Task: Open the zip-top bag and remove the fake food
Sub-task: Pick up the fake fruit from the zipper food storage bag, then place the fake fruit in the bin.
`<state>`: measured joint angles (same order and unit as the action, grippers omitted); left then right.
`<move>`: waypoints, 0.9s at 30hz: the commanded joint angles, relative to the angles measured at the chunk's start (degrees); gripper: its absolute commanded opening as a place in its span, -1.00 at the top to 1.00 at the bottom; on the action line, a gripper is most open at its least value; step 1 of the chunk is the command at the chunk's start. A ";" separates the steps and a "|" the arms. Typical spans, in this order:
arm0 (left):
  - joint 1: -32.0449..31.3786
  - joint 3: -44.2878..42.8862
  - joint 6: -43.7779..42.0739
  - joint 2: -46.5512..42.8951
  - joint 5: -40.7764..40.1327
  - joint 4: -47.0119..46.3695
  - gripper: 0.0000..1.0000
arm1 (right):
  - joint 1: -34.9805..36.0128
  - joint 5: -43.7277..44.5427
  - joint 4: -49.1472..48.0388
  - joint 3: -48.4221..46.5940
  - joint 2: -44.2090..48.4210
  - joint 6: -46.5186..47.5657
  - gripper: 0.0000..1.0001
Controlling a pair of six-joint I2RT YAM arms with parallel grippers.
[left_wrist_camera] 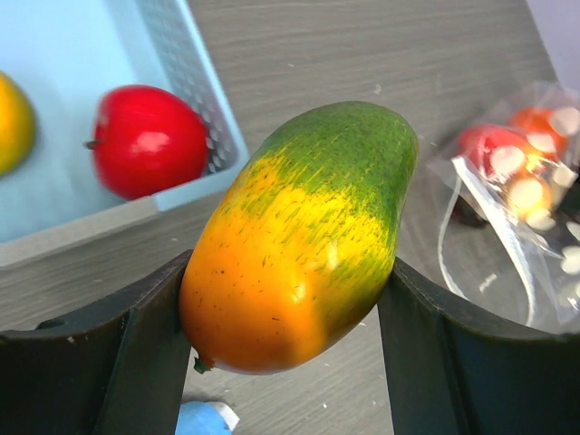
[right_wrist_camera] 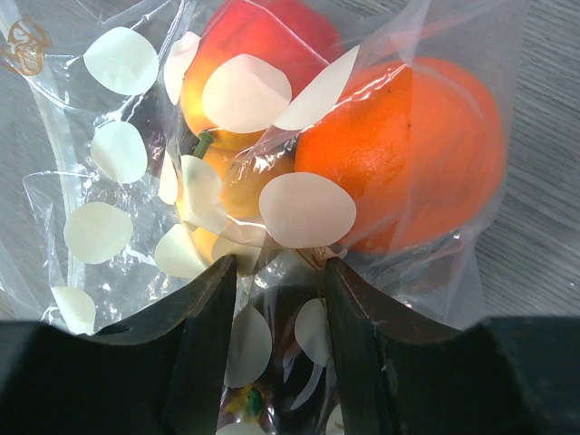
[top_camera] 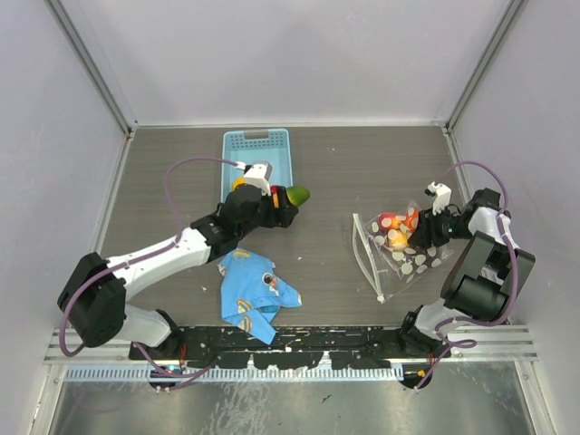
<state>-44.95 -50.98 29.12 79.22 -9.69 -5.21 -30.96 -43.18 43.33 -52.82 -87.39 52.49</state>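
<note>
My left gripper (top_camera: 283, 201) (left_wrist_camera: 290, 272) is shut on one piece of fake food, a green, yellow and orange mango (top_camera: 297, 193) (left_wrist_camera: 308, 227). It hangs just off the near right corner of the light blue basket (top_camera: 256, 145) (left_wrist_camera: 195, 100). The polka-dot zip-top bag (top_camera: 399, 258) (left_wrist_camera: 521, 227) (right_wrist_camera: 100, 208) lies at the right, its white zip strip (top_camera: 367, 254) toward the left. My right gripper (top_camera: 426, 231) (right_wrist_camera: 281, 267) is part open at the bag's far end, with plastic and a dark fruit between the jaws. An orange fruit (right_wrist_camera: 426, 163) and a red-yellow fruit (right_wrist_camera: 263, 45) sit inside.
A red apple (left_wrist_camera: 145, 140) and a yellow fruit (left_wrist_camera: 14, 122) lie in the basket. A blue cartoon-print cloth (top_camera: 254, 294) (left_wrist_camera: 204, 421) lies crumpled near the front, below the left arm. Grey walls close the table on three sides.
</note>
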 commanded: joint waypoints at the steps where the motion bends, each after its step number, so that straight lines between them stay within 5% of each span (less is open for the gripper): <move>1: 2.49 -6.26 0.07 1.48 -6.37 6.42 0.95 | 0.25 0.46 -1.32 -0.94 0.38 -0.18 0.02; 15: 11.05 -29.53 0.32 20.17 -14.82 20.69 0.91 | 0.26 1.08 -1.62 -1.62 -0.37 -0.72 0.00; 24: 12.92 -46.16 0.41 34.89 -21.41 29.68 0.72 | 0.28 0.99 -1.91 -2.42 -1.40 -1.33 -0.02; 25: 13.10 -47.50 0.58 36.15 -21.39 29.99 0.64 | 0.23 0.99 -1.93 -2.48 -1.50 -1.37 -0.02; 27: 13.28 -50.17 1.18 38.28 -22.47 30.98 0.10 | 0.23 0.91 -1.93 -2.63 -1.62 -1.48 -0.02</move>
<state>-32.38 -95.48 29.19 115.00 -28.12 22.61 -30.96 -42.76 43.16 -53.60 -88.38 50.94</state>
